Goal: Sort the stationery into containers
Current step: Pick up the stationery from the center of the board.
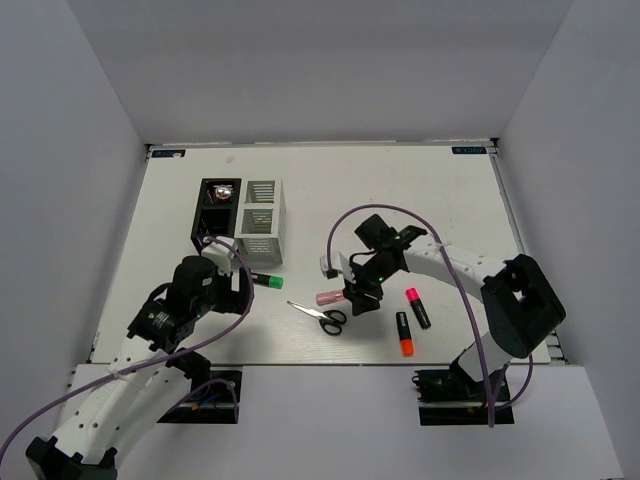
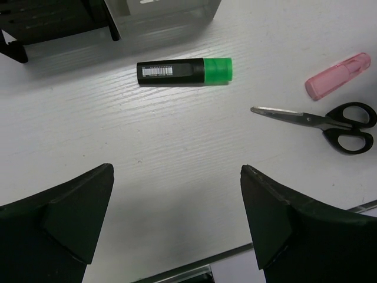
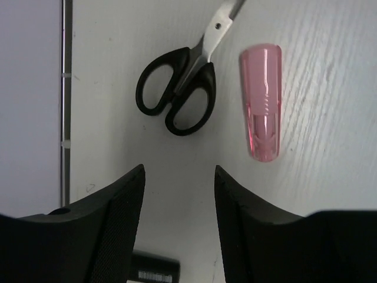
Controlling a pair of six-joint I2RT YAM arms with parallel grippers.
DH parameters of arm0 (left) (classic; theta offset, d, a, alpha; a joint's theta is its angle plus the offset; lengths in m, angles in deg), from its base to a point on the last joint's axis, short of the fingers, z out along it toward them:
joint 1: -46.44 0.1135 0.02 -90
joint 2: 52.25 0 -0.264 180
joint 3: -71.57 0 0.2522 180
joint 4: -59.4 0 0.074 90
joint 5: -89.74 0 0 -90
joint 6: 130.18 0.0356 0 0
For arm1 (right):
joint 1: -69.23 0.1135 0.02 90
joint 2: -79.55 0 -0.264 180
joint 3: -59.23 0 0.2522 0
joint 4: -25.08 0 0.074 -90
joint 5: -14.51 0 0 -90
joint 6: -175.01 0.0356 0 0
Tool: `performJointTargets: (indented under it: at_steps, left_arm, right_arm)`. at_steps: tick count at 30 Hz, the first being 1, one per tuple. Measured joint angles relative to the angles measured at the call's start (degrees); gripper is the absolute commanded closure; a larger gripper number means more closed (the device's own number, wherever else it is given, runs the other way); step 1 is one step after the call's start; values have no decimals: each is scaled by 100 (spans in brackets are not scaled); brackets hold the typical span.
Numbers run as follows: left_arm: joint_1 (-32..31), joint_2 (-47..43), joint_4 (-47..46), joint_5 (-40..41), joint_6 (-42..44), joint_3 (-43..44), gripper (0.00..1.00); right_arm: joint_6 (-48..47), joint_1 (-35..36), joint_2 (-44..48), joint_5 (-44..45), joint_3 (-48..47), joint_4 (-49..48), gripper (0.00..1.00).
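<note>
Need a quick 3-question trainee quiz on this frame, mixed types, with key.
1. True or false: the left pincer is open with nothing between its fingers.
2. Which item lies beside the scissors, near the right pincer? A) pink capsule B) orange-capped marker C) green-capped marker
3. How many markers lie on the table, outside the black organiser and white organiser?
Key: 1 true. 2 A. 3 three: green-capped marker, pink-capped marker, orange-capped marker.
</note>
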Motion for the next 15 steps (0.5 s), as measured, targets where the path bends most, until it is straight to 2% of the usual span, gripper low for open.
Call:
performJointTargets:
  at_steps: [6,15]
  left_arm:
    - [0,-20,2,151,-24,0,2]
    - [0,-24,13,173,-39,0,2]
  right_arm:
    - [-1276,17,-109,-431,125,-350,45]
    - [-1762,164,-782,-210,114,-1185,45]
